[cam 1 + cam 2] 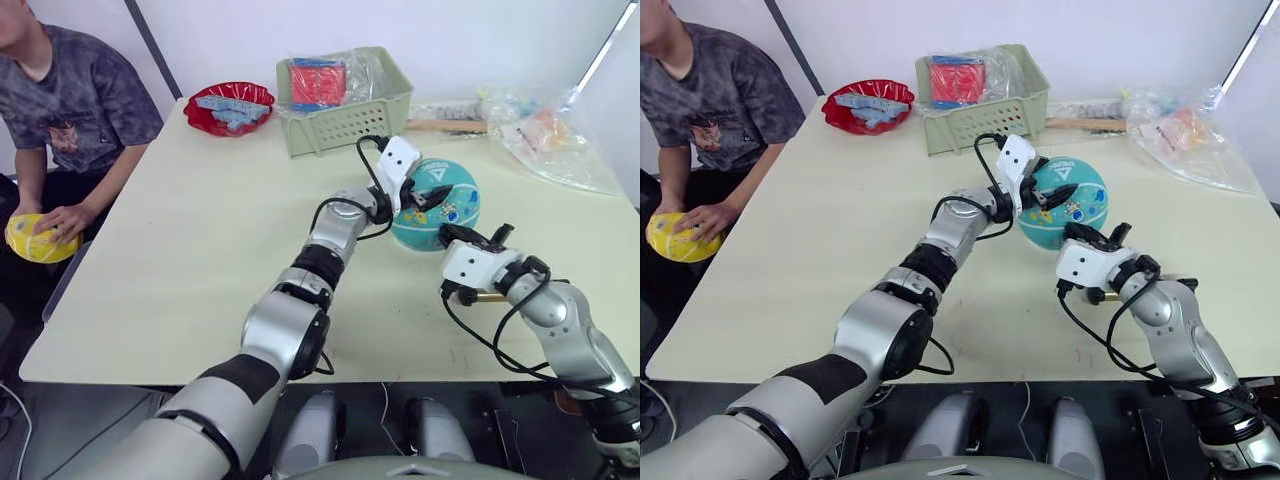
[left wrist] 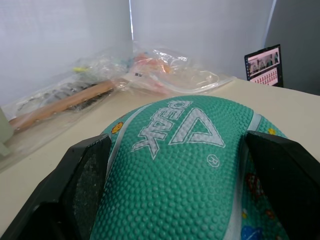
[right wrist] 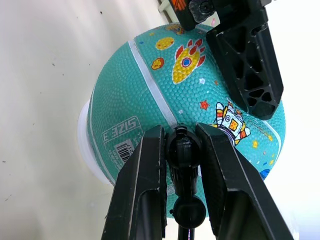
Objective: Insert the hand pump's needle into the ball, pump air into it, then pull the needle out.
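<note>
The teal ball (image 1: 445,203) rests on a white ring (image 3: 84,141) at the table's right middle. My left gripper (image 2: 177,141) reaches it from the left. Its two black fingers (image 2: 85,185) press on opposite sides of the ball, below the white triangle logo. My right gripper (image 3: 180,131) comes in from the near side and is shut on the needle's black fitting (image 3: 182,160), whose tip points at the ball by a white seam. The metal pin itself is hidden. A thin black hose runs back under my right wrist, where a gold piece of the hand pump (image 1: 490,297) shows on the table.
A green basket (image 1: 345,125) and a red bowl (image 1: 230,108) stand at the table's far edge. Plastic bags (image 1: 550,135) and a wooden-handled tool (image 1: 445,125) lie at the far right. A person sits at the left, a hand on a yellow ball (image 1: 38,238).
</note>
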### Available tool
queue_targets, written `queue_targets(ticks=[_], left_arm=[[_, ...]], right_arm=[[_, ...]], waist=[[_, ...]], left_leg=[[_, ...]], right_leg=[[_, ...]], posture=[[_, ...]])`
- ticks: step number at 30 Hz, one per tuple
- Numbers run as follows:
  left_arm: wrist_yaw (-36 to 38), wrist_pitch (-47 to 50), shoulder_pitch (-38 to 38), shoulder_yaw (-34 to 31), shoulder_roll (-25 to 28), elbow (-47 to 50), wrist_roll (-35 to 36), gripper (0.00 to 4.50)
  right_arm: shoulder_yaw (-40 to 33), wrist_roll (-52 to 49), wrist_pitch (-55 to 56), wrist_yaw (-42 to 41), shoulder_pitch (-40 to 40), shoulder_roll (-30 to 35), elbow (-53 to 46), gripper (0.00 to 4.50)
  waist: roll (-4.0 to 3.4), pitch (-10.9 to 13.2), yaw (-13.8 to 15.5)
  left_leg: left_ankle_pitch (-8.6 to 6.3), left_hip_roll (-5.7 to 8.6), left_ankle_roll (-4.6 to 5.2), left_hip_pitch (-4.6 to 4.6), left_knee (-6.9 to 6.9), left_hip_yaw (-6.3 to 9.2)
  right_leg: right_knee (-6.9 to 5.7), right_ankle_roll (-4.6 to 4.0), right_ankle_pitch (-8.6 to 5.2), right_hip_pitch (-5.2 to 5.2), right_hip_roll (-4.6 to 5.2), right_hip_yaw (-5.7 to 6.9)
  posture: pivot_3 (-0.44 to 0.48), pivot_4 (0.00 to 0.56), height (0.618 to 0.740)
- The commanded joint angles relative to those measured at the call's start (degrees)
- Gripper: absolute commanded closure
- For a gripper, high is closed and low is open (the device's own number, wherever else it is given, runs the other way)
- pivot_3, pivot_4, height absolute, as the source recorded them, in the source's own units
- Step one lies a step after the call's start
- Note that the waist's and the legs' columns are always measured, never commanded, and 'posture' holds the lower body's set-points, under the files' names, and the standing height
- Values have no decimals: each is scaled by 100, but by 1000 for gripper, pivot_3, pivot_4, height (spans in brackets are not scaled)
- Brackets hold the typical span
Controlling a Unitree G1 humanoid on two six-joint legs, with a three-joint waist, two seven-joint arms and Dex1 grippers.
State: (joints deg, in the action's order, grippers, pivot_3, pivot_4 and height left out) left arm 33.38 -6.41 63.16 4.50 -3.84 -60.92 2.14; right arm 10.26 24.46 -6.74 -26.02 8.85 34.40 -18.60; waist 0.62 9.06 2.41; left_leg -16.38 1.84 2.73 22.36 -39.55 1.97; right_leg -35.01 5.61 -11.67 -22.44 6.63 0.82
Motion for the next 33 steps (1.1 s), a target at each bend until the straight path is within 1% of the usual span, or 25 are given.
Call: queue_targets(ticks=[1,3,7,9,11,20,22,24,27,28,33], left_arm=[[-518,237,-351,136,-101,-682,-344,0],[-671,177,-380,172,-114,-736,-420,0],[-741,116,-428,229,-173,-807,-499,0],[-777,77,-437,268,-184,-841,-560,0],[-816,56,-443,290,-194,-874,-580,0],[-1053,56,-445,330,-210,-972,-607,0],[-1057,51,-448,339,-212,-980,-607,0],[-1061,49,-451,345,-215,-984,-606,0],[-1088,35,-454,341,-219,-1017,-616,0],[-1094,30,-454,341,-218,-1029,-618,0],[-1056,-2,-459,335,-245,-1040,-609,0]], right_arm=[[-196,-24,-180,-99,-280,-4,-597,4067],[-249,-14,-318,-126,-424,-13,-798,4068],[-389,5,-563,-211,-749,14,-1268,4068],[-425,6,-649,-249,-861,24,-1435,4068],[-479,11,-748,-290,-1000,37,-1618,4068],[-624,58,-905,-373,-1345,52,-1977,4068],[-623,62,-921,-381,-1367,44,-2004,4068],[-621,63,-930,-394,-1403,44,-2030,4068],[-657,54,-944,-434,-1465,40,-2101,4068],[-671,52,-950,-447,-1481,37,-2124,4068],[-703,43,-943,-483,-1490,18,-2109,4068]], waist=[[2,-9,17],[3,-18,52],[4,-20,114],[3,-21,164],[3,-22,181],[4,-22,216],[3,-23,215],[9,-35,191],[43,-62,62],[46,-63,23],[48,-66,-37]], left_leg=[[0,2,0,-1,0,2],[0,11,0,-3,0,5],[-2,18,3,-19,0,11],[-13,22,21,-22,1,19],[-3,28,3,-20,1,25],[-4,47,5,-18,6,41],[-4,47,5,-19,6,72],[-4,48,6,-21,6,81],[-18,46,27,-47,7,87],[-17,46,27,-55,7,90],[14,40,-3,-70,7,121]], right_leg=[[3,0,0,4,-1,0],[6,0,-1,11,-2,2],[13,2,-3,39,-1,3],[15,5,-7,43,-1,8],[19,10,-11,46,4,15],[28,24,-20,59,24,34],[28,25,-21,62,24,39],[28,25,-21,66,24,45],[19,29,-23,85,21,45],[19,49,-35,89,20,41],[0,36,-25,92,13,45]], posture=[[0,150,738],[0,150,738],[0,150,738],[0,150,738],[0,150,738],[0,150,738],[0,150,738],[0,150,738],[0,150,738],[0,150,738],[0,150,738]])
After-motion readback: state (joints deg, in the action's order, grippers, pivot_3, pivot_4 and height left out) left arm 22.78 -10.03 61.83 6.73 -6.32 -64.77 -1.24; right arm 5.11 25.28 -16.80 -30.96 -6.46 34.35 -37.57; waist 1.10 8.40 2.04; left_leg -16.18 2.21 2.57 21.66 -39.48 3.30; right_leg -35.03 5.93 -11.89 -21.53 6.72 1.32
